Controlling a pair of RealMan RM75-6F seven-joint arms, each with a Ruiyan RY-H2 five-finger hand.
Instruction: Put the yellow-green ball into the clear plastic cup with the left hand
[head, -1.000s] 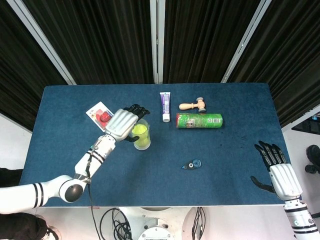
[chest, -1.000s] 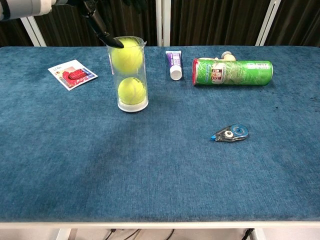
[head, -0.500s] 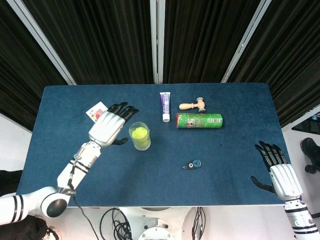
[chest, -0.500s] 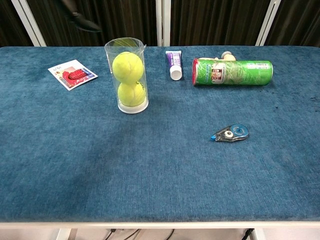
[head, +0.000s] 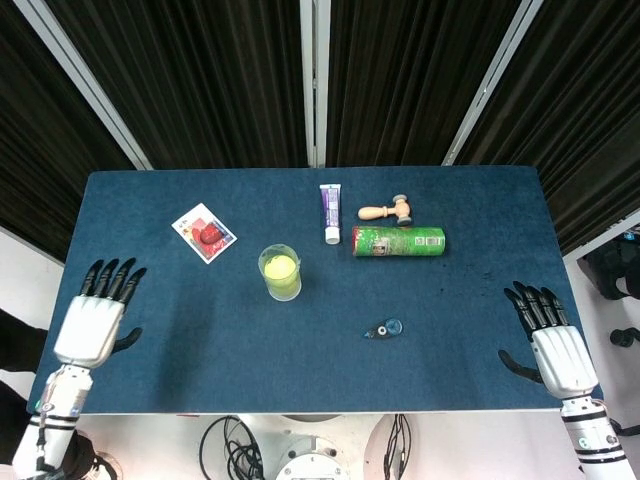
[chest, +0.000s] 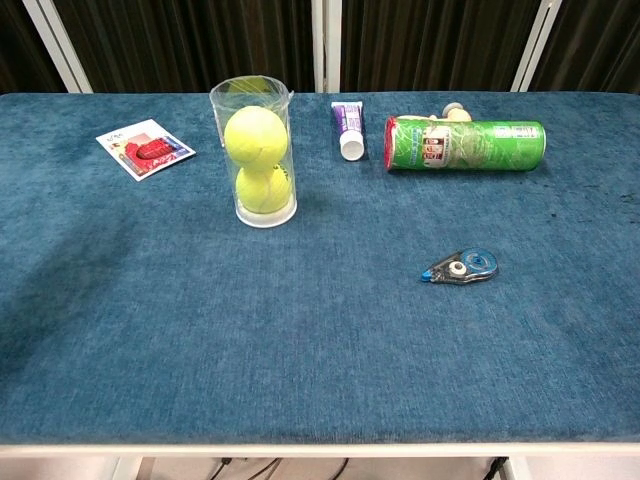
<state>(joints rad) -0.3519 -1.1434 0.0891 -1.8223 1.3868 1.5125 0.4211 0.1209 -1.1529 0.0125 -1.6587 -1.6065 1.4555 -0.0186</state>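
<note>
The clear plastic cup (head: 280, 272) (chest: 253, 150) stands upright left of the table's middle. Inside it a yellow-green ball (chest: 255, 134) rests on top of a second one (chest: 263, 190). My left hand (head: 92, 323) hovers at the near left corner of the table, fingers spread and empty, far from the cup. My right hand (head: 553, 346) hovers at the near right edge, also spread and empty. Neither hand shows in the chest view.
A red-printed card (head: 204, 232) lies left of the cup. Behind it to the right are a purple tube (head: 329, 211), a wooden mallet (head: 386, 210) and a green can on its side (head: 398, 241). A blue correction-tape dispenser (head: 383, 329) lies near the front.
My left hand let go of the ball over the cup, and it settled onto the lower ball. The hand then drew back left and toward the near corner. The right hand barely shifted.
</note>
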